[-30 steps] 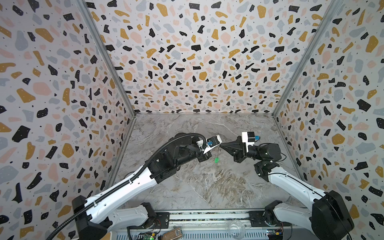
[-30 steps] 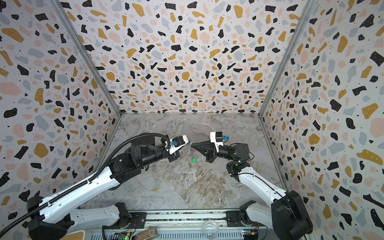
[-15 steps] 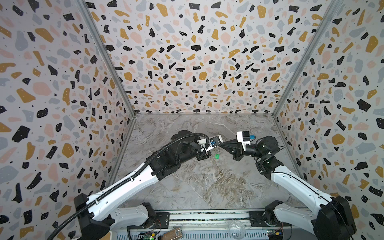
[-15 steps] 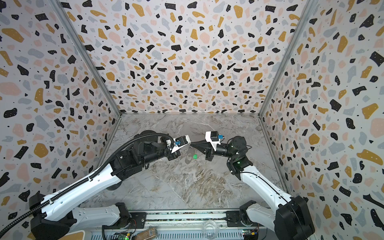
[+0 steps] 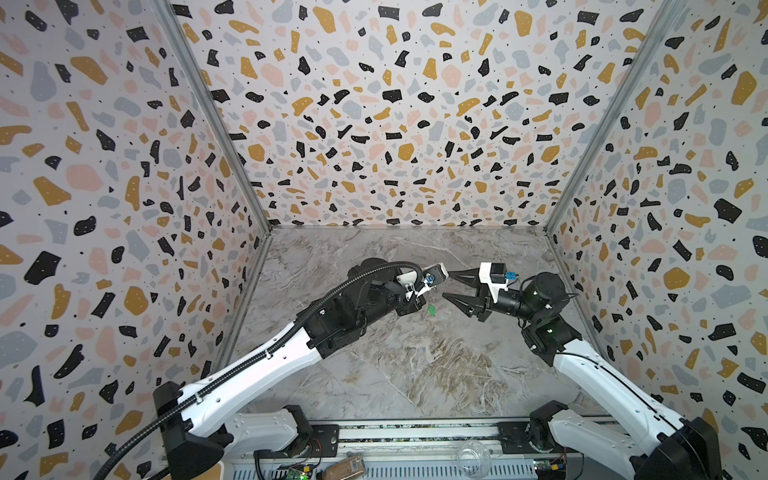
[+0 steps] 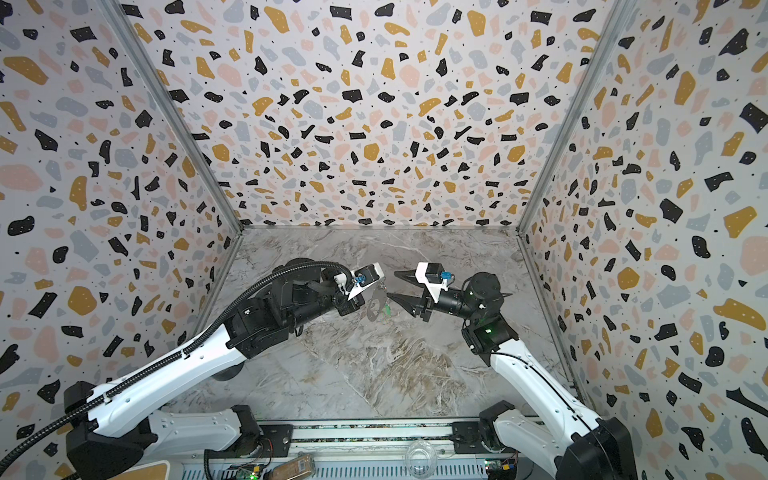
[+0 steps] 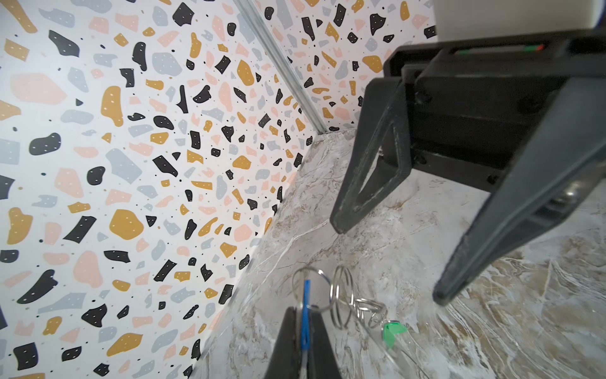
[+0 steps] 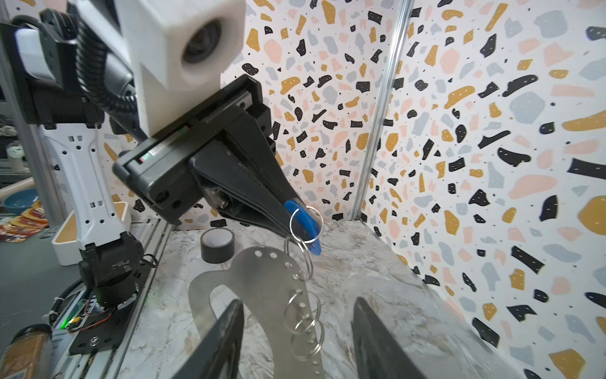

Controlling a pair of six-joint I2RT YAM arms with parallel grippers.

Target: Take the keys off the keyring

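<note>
Close to me, at the bottom of both top views, my two arms stand on a metal rail (image 5: 415, 434). From there they reach up to the middle of the frame, over the marble bench (image 5: 415, 365).

My left gripper (image 7: 304, 311) is pressed together on the blue tag (image 7: 307, 292) and holds it up off the bench. Thin wire rings (image 7: 341, 297) hang from that tag. The keyring (image 8: 259, 285), a flat grey piece with small holes along one edge, hangs from the rings in the lower middle of the right wrist view. The green tag (image 6: 387, 311) hangs low beside the keyring.

Just to the right of it, my right gripper (image 5: 448, 285) points at the left one with its fingers spread wide. It is not pinching anything. I cannot tell if a fingertip touches the keyring.

Far behind is the speckled wall (image 5: 399, 124).
</note>
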